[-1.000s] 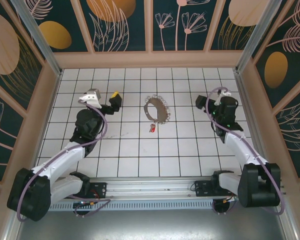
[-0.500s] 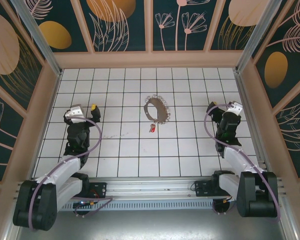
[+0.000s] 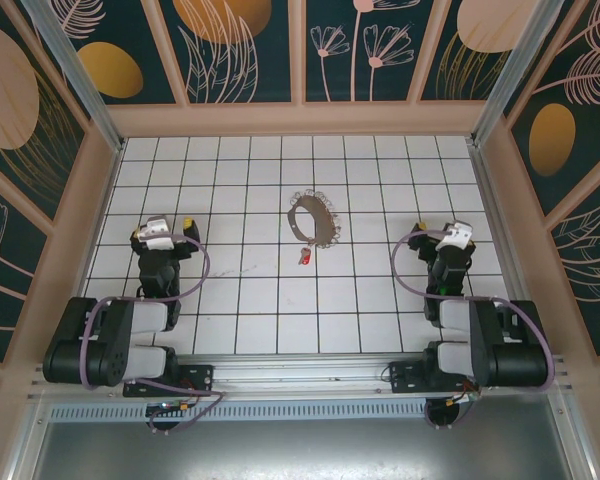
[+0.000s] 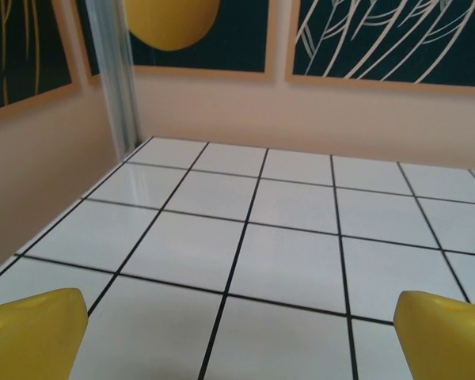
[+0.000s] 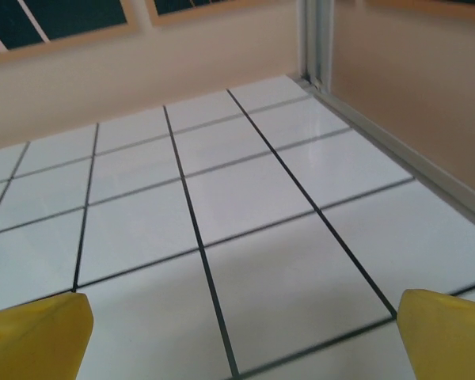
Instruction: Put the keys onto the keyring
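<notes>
— Both pincers first. We record the left pincer (image 4: 237,342) spread wide, its yellow fingertips (image 4: 32,336) at the two lower corners of its wrist view with bare tile between them. The right pincer (image 5: 237,342) stands likewise, spread and holding nothing.

— Agreed. Where do the goods lie?

— From above, the key (image 3: 305,258) lies flat on the tiled table (image 3: 260,300), just below the middle of the frame. The keyring (image 3: 313,221) lies just above it, near but not touching. We place the two pincers at middle left and middle right, well apart from both.

— Handling?

— We judge the key light, stiff and thin. Lying flat on glossy tile, it is likely to skid under a careless pinch. We would take it by the red-pink head and leave the silvery part free for threading. The ring looks like a thin, stiff loop, but its fringe of small metal pieces should hang loose and shift when it is lifted. The best hold is on a bare stretch of the loop, if one can be found.

— What can we not make out?

— We cannot tell where the ring opens. The hole in the key and the shape of its silvery part are too small to read. We cannot make out what the fringe pieces are either. Each wrist camera looks across tile toward the walls.
</notes>
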Motion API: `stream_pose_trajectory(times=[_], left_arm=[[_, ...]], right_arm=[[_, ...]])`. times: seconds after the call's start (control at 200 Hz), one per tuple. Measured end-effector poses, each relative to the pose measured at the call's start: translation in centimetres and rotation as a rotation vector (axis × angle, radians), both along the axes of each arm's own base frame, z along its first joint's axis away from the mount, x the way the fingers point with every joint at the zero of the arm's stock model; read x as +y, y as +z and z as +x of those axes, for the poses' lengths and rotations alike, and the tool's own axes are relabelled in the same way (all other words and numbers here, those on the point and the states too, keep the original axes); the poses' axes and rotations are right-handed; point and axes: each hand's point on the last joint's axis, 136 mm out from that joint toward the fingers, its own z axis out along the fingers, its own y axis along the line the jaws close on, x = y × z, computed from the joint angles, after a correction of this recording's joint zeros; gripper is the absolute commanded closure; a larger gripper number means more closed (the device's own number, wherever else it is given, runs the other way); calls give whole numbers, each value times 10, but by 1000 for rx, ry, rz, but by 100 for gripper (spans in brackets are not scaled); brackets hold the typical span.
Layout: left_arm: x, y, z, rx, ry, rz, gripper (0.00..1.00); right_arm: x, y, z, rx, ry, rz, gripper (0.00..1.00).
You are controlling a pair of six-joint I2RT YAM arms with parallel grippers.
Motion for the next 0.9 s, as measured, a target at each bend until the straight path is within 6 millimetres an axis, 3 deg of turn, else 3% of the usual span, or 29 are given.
stream_pose_trajectory(times=[0.105, 0.295, 0.36, 0.51, 0.901], left_arm=[[-3, -3, 3, -2, -21, 13, 1], [-6, -20, 8, 35, -36, 27, 1], [-7, -18, 13, 33, -42, 28, 1], [3, -5, 29, 9, -32, 12, 1], [4, -11, 31, 36, -40, -1, 2]], right_arm=[[5, 6, 5, -52, 34, -12, 1], [12, -5, 12, -50, 80, -30, 1], [14, -11, 18, -19, 93, -31, 1], [11, 4, 36, -53, 110, -26, 1], [17, 1, 37, -39, 128, -29, 1]])
